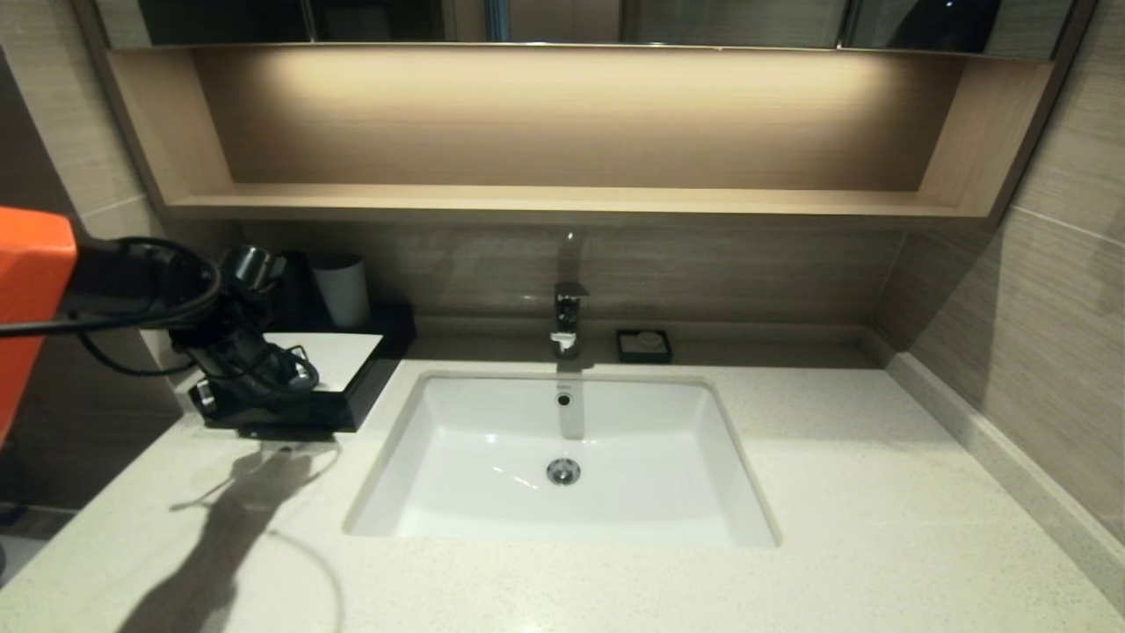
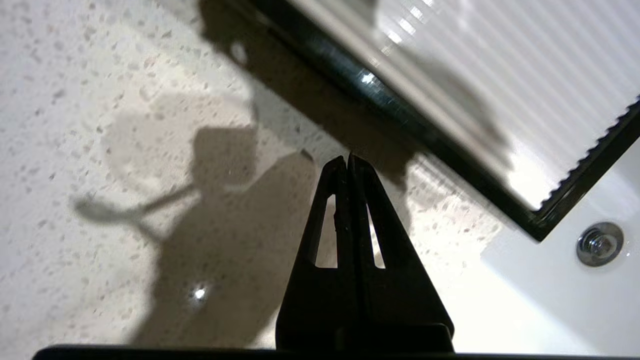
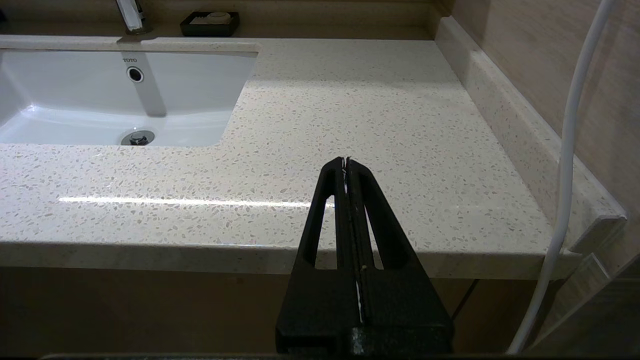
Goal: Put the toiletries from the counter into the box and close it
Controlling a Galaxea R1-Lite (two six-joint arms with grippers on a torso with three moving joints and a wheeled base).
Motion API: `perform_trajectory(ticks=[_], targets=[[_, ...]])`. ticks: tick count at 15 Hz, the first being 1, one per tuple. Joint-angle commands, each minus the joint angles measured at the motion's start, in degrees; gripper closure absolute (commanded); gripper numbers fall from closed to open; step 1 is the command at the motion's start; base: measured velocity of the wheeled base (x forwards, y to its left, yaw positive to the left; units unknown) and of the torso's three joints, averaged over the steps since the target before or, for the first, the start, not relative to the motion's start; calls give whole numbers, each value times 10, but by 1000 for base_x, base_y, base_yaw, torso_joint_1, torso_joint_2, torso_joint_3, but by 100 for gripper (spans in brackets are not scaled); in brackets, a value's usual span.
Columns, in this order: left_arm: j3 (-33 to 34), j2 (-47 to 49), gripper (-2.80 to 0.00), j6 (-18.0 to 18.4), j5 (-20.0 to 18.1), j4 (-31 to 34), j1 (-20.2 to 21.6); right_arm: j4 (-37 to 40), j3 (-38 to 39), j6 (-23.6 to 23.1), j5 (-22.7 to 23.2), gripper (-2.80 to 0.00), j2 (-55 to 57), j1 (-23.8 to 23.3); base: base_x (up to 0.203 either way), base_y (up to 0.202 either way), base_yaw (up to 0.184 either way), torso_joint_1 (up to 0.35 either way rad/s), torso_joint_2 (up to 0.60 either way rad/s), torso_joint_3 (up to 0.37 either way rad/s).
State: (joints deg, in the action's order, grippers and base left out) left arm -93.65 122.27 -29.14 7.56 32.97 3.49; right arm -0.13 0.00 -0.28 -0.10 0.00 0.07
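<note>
While no toiletries show anywhere on the counter [image 1: 791, 492] but the soap in its dish, the box [image 1: 352, 391] sits at the left end beside the sink [image 1: 562, 527], its white top panel [image 1: 338, 356] in view and shut, so the loading looks done and the step in hand is likely the close, or a last check of it. The left gripper [image 2: 347, 159] hovers at the front edge of the box, fingers pressed together with nothing between them; in the left wrist view the tips point at bare counter just beside the black front rim. The head view cannot show whether the tips touch the box, since the arm covers that corner. The right gripper [image 3: 346, 161] is parked off the front right edge of the counter, jaws also pressed flat together, empty.

To do this step well: keep the fingers shut and use them as a blunt pusher, set square on the middle of the lid, not on a corner, so the lid does not skew. Push straight down, light and level. The box is light-looking and may slide on the smooth stone; the grey cup [image 1: 343, 290] and wall behind should stop it. Judge the close by the lid sitting flush with the black rim. The soap dish [image 1: 644, 345] and tap [image 1: 568, 316] are well apart, no risk.
</note>
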Motion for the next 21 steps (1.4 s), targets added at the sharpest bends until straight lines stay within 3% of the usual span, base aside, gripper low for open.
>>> perform_trajectory(ticks=[1,9,14,18,21], targets=[[41,-45,0,-1,2,11,1,0,1,0,0,0,-1,0,0,0,0,0,0,0],[146,-162,0,10,4,13,-3,0,0,0,0,0,0,0,0,0,0,0,0,0],[177,-250,0,32,5,13,-59,0,0,0,0,0,0,0,0,0,0,0,0,0],[208,-316,0,80,6,5,-106,0,1,0,0,0,-1,0,0,0,0,0,0,0],[233,-343,0,123,5,5,-112,0,1,0,0,0,-1,0,0,0,0,0,0,0]])
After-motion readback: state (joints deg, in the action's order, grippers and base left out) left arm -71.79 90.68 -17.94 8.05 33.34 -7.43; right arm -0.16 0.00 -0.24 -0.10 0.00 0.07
